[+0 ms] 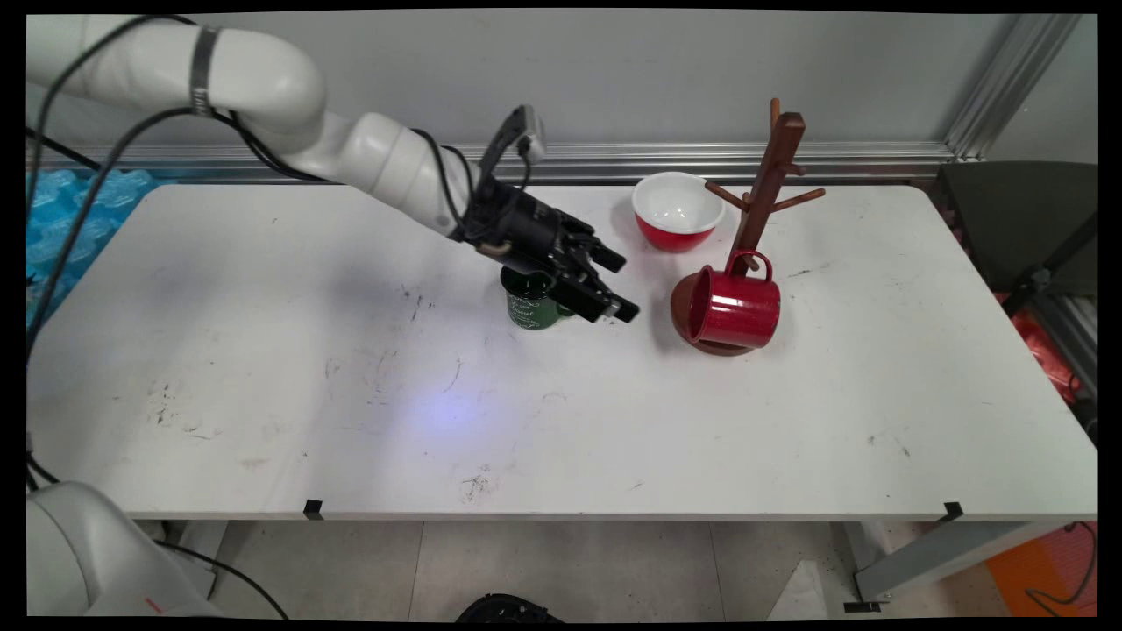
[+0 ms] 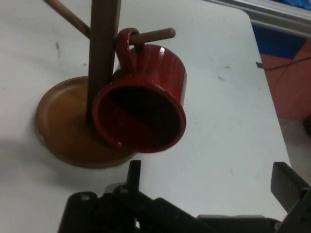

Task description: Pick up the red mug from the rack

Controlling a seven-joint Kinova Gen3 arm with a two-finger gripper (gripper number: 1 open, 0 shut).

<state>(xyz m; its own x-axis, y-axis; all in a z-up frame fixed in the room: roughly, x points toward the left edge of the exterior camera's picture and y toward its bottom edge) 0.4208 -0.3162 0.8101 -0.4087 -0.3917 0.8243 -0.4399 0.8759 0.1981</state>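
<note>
On the scuffed white table [image 1: 561, 412], spread fingers [image 1: 624, 308] face a glossy red mug [image 2: 146, 104].

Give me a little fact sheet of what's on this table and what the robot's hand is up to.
gripper: open, holds nothing, hovers above the table just right of the green mug
green mug: upright, partly hidden behind the gripper
red mug: hangs by its handle on a low peg of the mug tree, mouth facing the gripper
mug tree: brown wood, round base, other pegs bare
bowl: red outside, white inside, empty, behind and left of the mug tree
table: white, scuffed
</note>
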